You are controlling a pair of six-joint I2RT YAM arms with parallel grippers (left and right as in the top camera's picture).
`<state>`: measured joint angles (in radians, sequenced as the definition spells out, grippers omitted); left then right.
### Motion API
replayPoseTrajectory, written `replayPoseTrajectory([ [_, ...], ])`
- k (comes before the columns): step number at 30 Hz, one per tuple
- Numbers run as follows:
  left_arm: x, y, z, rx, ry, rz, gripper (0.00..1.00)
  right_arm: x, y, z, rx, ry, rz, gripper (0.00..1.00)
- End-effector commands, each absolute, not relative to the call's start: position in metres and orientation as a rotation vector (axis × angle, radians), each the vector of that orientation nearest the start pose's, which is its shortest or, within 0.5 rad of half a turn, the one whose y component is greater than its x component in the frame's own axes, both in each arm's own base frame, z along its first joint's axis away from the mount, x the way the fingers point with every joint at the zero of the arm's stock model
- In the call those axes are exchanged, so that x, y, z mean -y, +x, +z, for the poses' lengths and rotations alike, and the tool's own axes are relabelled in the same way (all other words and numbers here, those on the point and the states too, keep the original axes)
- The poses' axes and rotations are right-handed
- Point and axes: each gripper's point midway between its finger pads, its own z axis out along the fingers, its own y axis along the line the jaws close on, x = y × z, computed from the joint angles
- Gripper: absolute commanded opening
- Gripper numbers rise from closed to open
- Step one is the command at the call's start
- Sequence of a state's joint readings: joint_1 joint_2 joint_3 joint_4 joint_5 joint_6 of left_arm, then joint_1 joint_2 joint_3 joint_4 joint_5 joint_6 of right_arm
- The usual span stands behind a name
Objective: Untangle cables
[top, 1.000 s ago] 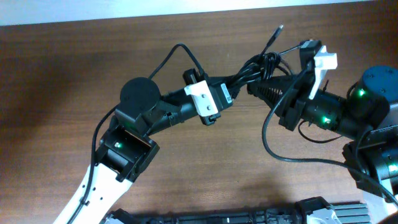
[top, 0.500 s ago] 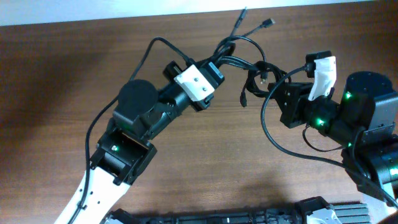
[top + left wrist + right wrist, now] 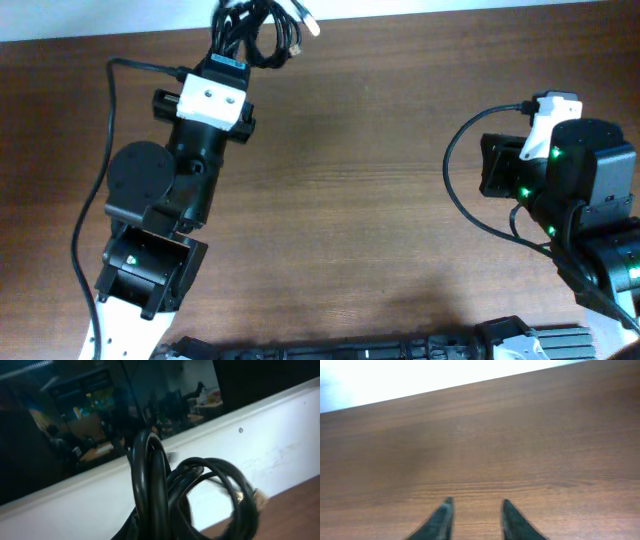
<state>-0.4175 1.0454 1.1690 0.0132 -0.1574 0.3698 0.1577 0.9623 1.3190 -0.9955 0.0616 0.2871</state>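
The cables (image 3: 262, 28) are a looped black bundle with a silver-tipped plug sticking out, hanging at the table's far edge, top left. My left gripper (image 3: 236, 48) is shut on the bundle and holds it off the table. In the left wrist view the black loops (image 3: 155, 495) fill the foreground and hide the jaws. My right gripper (image 3: 496, 166) is far to the right, apart from the cables. In the right wrist view it (image 3: 476, 510) is open and empty, its dark fingers (image 3: 441, 520) over bare wood.
The brown wooden table (image 3: 350, 200) ends at a white wall (image 3: 240, 460) along the back. Each arm's own thick black cable loops beside it, left (image 3: 108, 150) and right (image 3: 458, 200). A dark rail (image 3: 400, 350) lies at the front edge.
My left gripper has swung left and to the far edge, carrying the whole cable bundle with it. My right gripper has let go of the cables and drawn back to the right.
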Motion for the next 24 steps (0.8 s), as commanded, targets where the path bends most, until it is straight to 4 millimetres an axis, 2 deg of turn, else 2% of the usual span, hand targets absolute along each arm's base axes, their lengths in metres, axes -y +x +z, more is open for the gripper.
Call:
replayPoseTrajectory([
  [1, 0.130, 0.337, 0.476, -1.350, 0.432, 0.004, 0.00, -0.026, 0.273, 0.324, -2.203, 0.206, 0.143, 0.48],
  [2, 0.136, 0.335, 0.474, -1.351, 0.463, -0.019, 0.00, -0.029, 0.273, 0.324, -2.205, 0.195, 0.163, 0.57],
  [4, 0.150, 0.330, 0.469, -1.344, 0.540, -0.083, 0.00, -0.036, 0.274, 0.326, -2.201, 0.173, 0.207, 0.65],
  [5, 0.167, 0.322, 0.464, -1.329, 0.628, -0.161, 0.00, -0.044, 0.275, 0.329, -2.192, 0.135, 0.248, 0.71],
  [8, 0.197, 0.305, 0.453, -1.291, 0.793, -0.318, 0.00, -0.084, 0.273, 0.345, -2.131, -0.141, 0.440, 0.79],
  [10, 0.215, 0.295, 0.446, -1.264, 0.889, -0.417, 0.00, -0.105, 0.270, 0.358, -2.073, -0.231, 0.571, 0.85],
  [12, 0.227, 0.286, 0.441, -1.236, 0.959, -0.494, 0.00, -0.113, 0.270, 0.367, -2.032, -0.268, 0.620, 0.99],
  [15, 0.242, 0.268, 0.435, -1.183, 1.064, -0.614, 0.00, -0.126, 0.269, 0.385, -1.947, -0.333, 0.692, 0.99],
  [19, 0.249, 0.251, 0.436, -1.130, 1.132, -0.694, 0.00, -0.135, 0.270, 0.405, -1.850, -0.391, 0.734, 0.99],
  [21, 0.252, 0.243, 0.435, -1.108, 1.164, -0.732, 0.00, -0.135, 0.270, 0.406, -1.848, -0.392, 0.734, 0.99],
  [24, 0.253, 0.246, 0.429, -1.134, 1.164, -0.740, 0.00, -0.136, 0.266, 0.397, -1.888, -0.391, 0.751, 0.99],
])
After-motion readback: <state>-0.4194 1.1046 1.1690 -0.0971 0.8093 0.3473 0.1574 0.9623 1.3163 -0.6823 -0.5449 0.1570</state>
